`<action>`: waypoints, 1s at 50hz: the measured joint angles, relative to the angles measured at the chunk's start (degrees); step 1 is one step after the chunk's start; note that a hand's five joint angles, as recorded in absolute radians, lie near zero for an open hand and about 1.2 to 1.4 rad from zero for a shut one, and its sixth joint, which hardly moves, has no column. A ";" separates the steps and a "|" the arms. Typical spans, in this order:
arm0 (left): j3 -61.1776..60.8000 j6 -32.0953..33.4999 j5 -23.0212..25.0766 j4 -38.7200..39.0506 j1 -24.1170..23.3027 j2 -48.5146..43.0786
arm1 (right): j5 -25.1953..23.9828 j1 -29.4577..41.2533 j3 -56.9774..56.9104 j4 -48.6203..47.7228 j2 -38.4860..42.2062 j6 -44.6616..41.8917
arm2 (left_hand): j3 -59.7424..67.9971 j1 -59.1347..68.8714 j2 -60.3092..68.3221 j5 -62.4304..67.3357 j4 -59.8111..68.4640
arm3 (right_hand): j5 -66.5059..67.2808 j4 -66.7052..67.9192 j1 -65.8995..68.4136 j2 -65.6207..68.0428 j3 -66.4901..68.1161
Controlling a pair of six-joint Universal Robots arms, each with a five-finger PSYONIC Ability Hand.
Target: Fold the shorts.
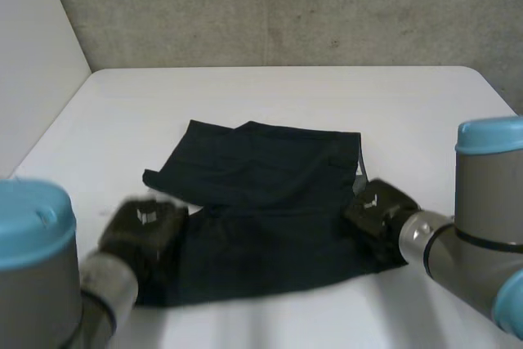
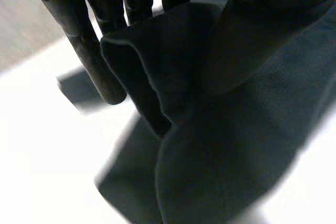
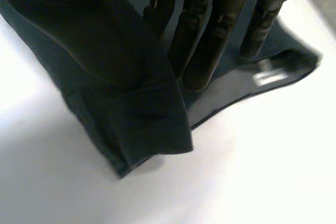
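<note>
**Both hands gripping the near side of the shorts**

The left hand (image 1: 143, 226) sits at the shorts' (image 1: 261, 210) near left corner. In its wrist view the fingers (image 2: 97, 51) reach down almost straight. A raised fold of dark cloth stands up against them, caught between the fingers and the thumb side of the hand, so this hand has hold of the shorts.

The right hand (image 1: 377, 210) is at the shorts' right edge, partway along it. Its fingers (image 3: 205, 45) are also nearly straight and lie against the cloth. The thumb side presses a lifted flap of cloth towards them, so this hand grips the shorts too. A small pale label (image 3: 268, 74) shows on the cloth just past its fingertips.

The shorts lie mid-table, dark and partly flat. Their near half is lifted, not yet laid over their far half, and its edge runs across between the two hands.

The white table (image 1: 286, 96) surrounds the shorts on every side. Beyond the shorts' far edge stands a grey concrete wall (image 1: 286, 6), and a pale panel (image 1: 33, 55) rises off their left side. The arms' light-blue caps (image 1: 29, 222) show to the left and right of the shorts.
</note>
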 measured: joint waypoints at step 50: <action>38.88 11.15 6.46 16.06 8.82 -32.39 | -2.13 -1.95 -25.18 -12.84 12.84 27.38 | -55.47 -54.83 -56.65 -52.95 -56.76 | -48.26 0.37 -40.72 -49.36 -49.87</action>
